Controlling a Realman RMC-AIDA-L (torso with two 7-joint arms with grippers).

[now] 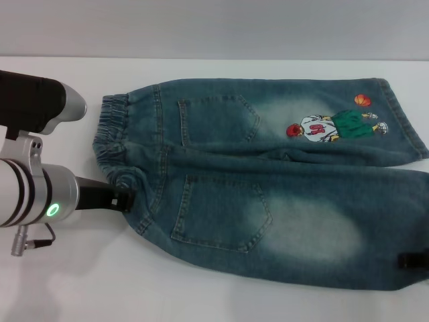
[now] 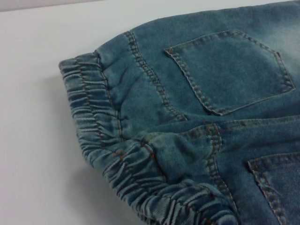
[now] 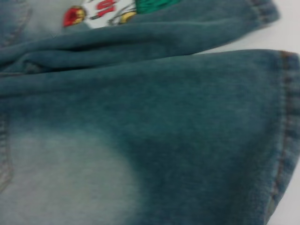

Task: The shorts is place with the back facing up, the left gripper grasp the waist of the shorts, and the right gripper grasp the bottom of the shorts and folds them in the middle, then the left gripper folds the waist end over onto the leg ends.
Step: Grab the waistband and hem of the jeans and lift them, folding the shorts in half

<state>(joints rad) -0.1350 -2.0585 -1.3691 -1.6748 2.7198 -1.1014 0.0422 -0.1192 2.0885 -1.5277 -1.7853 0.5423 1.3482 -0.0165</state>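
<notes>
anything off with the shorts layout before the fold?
Mostly fine: the denim shorts lie flat, back pockets up. One oddity: the elastic waistband is bunched and puckered near the left pincer, and the two legs overlap unevenly along the centre seam. The right pincer sits at the near leg hem.

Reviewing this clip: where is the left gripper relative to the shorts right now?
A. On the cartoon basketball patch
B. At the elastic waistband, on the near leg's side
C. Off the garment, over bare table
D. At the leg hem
B: in the head view the left gripper sits at the gathered waistband of the shorts, far from the cartoon patch.
</notes>
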